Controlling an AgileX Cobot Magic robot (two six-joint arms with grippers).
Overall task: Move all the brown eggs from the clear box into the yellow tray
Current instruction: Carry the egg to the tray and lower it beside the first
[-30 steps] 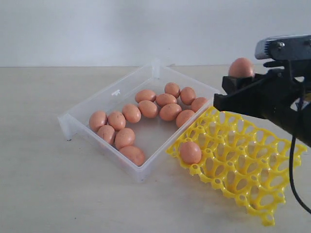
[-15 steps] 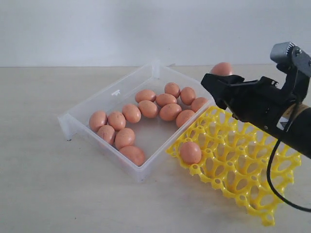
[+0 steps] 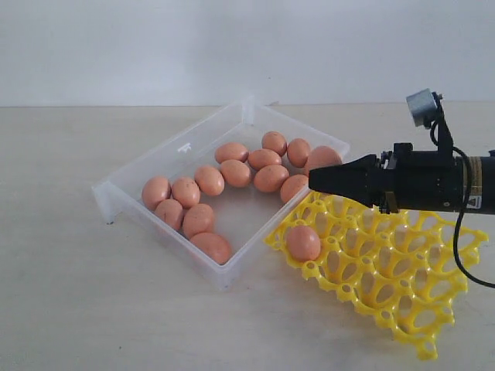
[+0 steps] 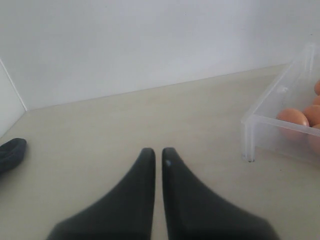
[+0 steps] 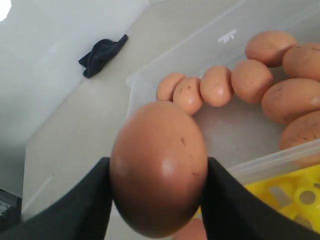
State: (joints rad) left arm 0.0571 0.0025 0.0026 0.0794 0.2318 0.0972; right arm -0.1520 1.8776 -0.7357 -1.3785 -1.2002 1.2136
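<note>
My right gripper (image 3: pixel 319 176) is shut on a brown egg (image 3: pixel 325 156), hanging over the seam between the clear box (image 3: pixel 166 158) and the yellow tray (image 3: pixel 402 267). In the right wrist view the held egg (image 5: pixel 159 167) fills the gap between both black fingers (image 5: pixel 95 200). Several brown eggs (image 3: pixel 236 173) lie in the box, and one egg (image 3: pixel 303 242) sits in a near-corner cup of the tray. My left gripper (image 4: pixel 158 152) is shut on nothing, high over bare table beside a corner of the box (image 4: pixel 265 125). It is out of the exterior view.
A dark cloth (image 5: pixel 102 54) lies on the table beyond the box; a dark object (image 4: pixel 10 152), possibly that cloth, shows at the edge of the left wrist view. The pale wall (image 3: pixel 232 46) stands behind the table.
My right gripper has come down and to the left with the egg, from above the tray's far side to the box-tray seam, and the arm has levelled out. Box eggs unmoved.
</note>
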